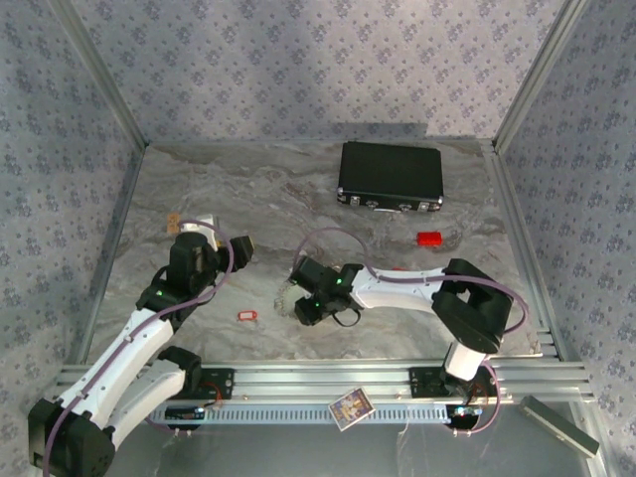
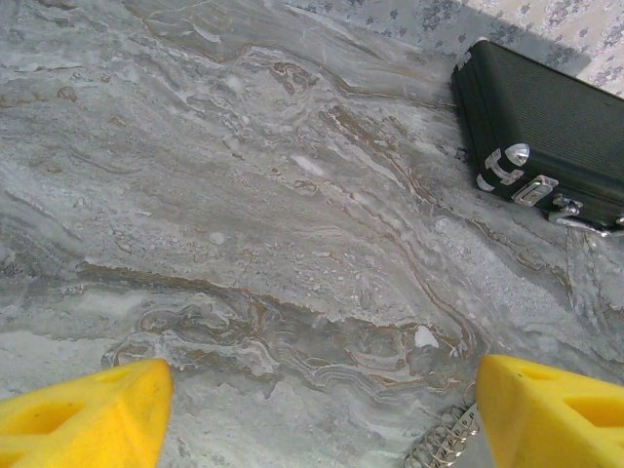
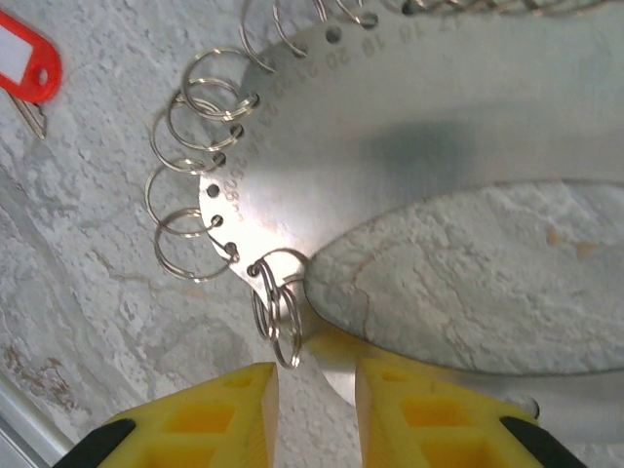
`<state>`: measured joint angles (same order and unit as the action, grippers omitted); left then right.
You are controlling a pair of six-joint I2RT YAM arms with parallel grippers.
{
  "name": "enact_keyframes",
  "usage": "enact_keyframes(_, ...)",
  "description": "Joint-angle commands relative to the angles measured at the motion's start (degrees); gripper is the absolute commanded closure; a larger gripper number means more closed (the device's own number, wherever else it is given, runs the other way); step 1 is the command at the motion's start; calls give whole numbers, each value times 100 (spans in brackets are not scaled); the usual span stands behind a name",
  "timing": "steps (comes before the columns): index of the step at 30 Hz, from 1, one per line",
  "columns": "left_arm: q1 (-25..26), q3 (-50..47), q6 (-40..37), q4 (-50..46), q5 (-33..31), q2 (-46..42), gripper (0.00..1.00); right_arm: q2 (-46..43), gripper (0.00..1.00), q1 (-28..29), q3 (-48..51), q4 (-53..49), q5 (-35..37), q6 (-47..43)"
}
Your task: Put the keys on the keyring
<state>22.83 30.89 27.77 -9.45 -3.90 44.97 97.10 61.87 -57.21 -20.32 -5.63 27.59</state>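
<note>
Near the middle of the table [image 1: 397, 298], your right gripper [image 3: 317, 375] has its two yellow fingers [image 3: 205, 424] drawn close on the keyring [image 3: 409, 88], with the plate's narrow band just beyond their tips.

A plate? How many rings does it carry?

It is one flat silvery disc with an oval cut-out and numbered holes round its rim, lying on the marble. One doubled split ring [image 3: 281, 317] hangs from the hole just beside your fingertips. Further up the left rim the split rings overlap, so you get no firm count from me.

And the keys?

You have one key [image 3: 24, 68] in sight, with a red tag. It lies on the table to the left of the disc, apart from it. From above you see it between your two arms, nearer the front rail than the disc is.

What about the left side?

Your left gripper [image 2: 322, 419] is spread wide, its two fingers far apart over bare marble. A short silvery coil [image 2: 444, 444] shows just beside its right finger; I cannot tell you what it belongs to.

Anything else out there?

You have one black case [image 1: 390, 177] at the back with its latches facing you. One small red block [image 1: 429, 238] lies in front of it, well apart from the disc. One card [image 1: 350, 407] rests on the front rail.
</note>
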Motion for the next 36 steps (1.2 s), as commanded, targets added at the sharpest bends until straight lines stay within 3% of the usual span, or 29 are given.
enact_keyframes(1,-42,-13,53,-61,-33,-102,19,-174,73,-100,171,190,-246,278)
enact_keyframes(7,-42,-12,44,-78,-45,-108,19,-87,73,-227,282,639,-825,412)
enact_keyframes(16,-42,-9,53,-29,-32,-33,19,35,78,-344,339,794,-996,463)
enact_keyframes(36,-42,-4,53,-17,-32,-38,19,235,82,-313,287,573,-812,457)
